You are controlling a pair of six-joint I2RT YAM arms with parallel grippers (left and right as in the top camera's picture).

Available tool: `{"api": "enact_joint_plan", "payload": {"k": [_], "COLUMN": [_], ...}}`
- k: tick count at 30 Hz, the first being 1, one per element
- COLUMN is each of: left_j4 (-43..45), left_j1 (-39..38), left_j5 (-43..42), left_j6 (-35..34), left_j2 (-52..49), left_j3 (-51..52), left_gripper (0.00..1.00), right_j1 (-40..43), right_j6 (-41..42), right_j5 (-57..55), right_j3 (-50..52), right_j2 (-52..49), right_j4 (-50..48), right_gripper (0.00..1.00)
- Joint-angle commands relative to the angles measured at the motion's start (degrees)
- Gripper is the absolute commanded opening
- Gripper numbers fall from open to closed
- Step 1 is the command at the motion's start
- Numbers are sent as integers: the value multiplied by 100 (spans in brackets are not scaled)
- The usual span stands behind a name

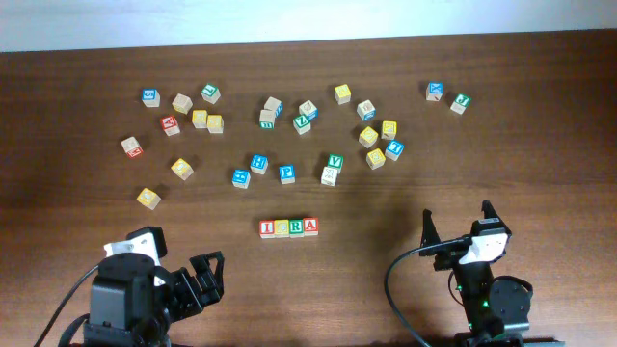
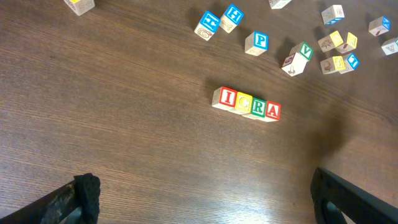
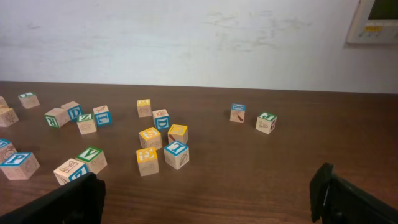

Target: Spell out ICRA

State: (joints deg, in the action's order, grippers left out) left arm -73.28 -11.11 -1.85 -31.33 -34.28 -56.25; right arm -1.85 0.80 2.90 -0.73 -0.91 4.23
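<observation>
The ICRA row [image 1: 288,227] lies on the bench [image 1: 77,202]. It is 4 light-wood cubes touching side by side: red I [image 1: 267,228], C [image 1: 281,228], green R [image 1: 296,227], red A [image 1: 310,226], reading left to right from the arms' side. Beyond the row, away from the arms, the blue P cube [image 1: 286,173] and green V cube [image 1: 335,161] sit loose. The other loose cubes [image 1: 367,110] are scattered beyond the row too. The left jaws stand wide and hold nothing, nearer than the row and to its left. The right jaws, also wide and holding nothing, are to the row's right, well apart from it.
</observation>
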Motion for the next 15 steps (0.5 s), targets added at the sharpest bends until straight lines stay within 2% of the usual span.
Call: {"api": "enact_joint_plan", "payload": {"k": [1, 15], "left_j4": [9, 9], "left_j1": [15, 15], "left_j5": [59, 61], "left_j6": [-74, -74], "left_j2": [13, 13], "left_j3": [17, 17], "left_gripper": [99, 99], "right_j1": [33, 33], "right_j6": [-26, 7], "right_j5": [-125, -79], "right_j3": [42, 42], "right_j2": [72, 72], "right_j4": [42, 22], "right_gripper": [98, 98]}}
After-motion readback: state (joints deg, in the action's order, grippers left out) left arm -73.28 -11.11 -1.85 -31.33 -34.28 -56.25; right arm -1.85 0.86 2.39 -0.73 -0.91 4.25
